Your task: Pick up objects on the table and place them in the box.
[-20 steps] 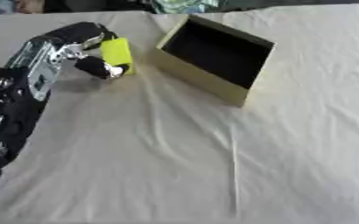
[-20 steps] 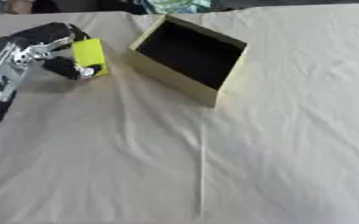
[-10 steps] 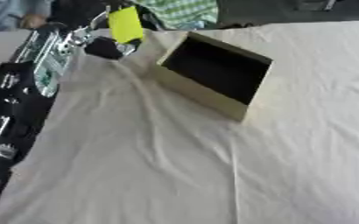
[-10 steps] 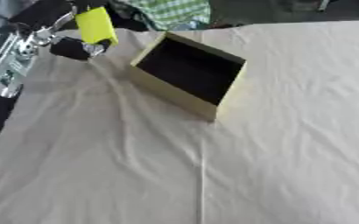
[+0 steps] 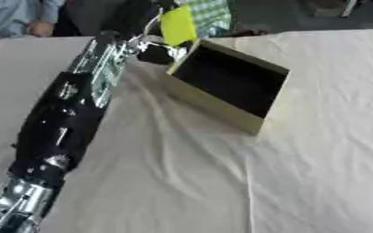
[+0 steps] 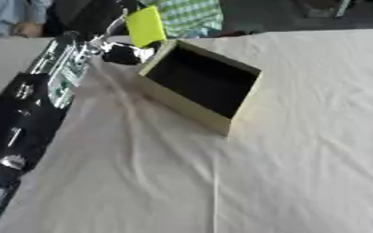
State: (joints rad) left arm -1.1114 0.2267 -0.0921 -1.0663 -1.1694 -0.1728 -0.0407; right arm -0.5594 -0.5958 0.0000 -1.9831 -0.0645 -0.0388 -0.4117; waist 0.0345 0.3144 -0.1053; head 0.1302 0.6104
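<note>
Currently the left robot hand (image 5: 146, 45) is raised at the far-left corner of the box (image 5: 225, 84), its fingers clamped on a yellow block (image 5: 178, 25) that stands above and just outside the box's far-left rim. A second ago the same hand held the block low, close to the cloth and well left of the box; half a second ago it was lifted and nearer — so the carry has advanced in height and toward the box, though the head has also tilted and part of the apparent shift is the camera's. The box sits open on the cloth-covered surface (image 5: 317, 159), interior dark and seemingly empty. Judgement: transport is nearly complete; the block is not yet over the opening, and a short inward move is needed before release, or it may strike the rim. The right robot hand shows in neither view.
</note>
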